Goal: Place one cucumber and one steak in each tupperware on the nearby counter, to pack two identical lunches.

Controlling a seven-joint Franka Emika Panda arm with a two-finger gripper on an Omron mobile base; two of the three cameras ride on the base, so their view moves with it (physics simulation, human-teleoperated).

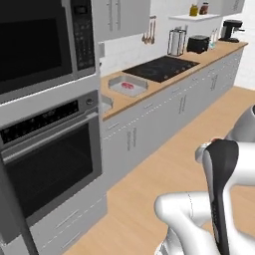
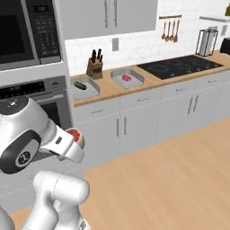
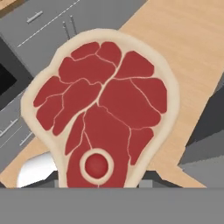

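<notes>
**Steak held at the tool, away from the surface**

We saw the tool's fingers wide apart around a steak (image 3: 103, 111) with a broad pale fat rim. In the hand view the slab stood right in front of the camera, rising from where the finger tips sat, its red face toward us, with wooden floor (image 3: 192, 52) and grey cabinet fronts behind it. In the right base view the same steak showed as a small red disc at the end of the arm, low and well apart from the surface (image 2: 134, 87).

On that surface we counted two grey tupperware trays. The left tupperware (image 2: 84, 88), near the knife block (image 2: 94, 67), held one dark-green cucumber (image 2: 80, 85). The right tupperware (image 2: 127, 77), near the black stovetop (image 2: 179, 66), held a second steak (image 2: 126, 78), also visible in the left base view (image 1: 127, 85).
</notes>
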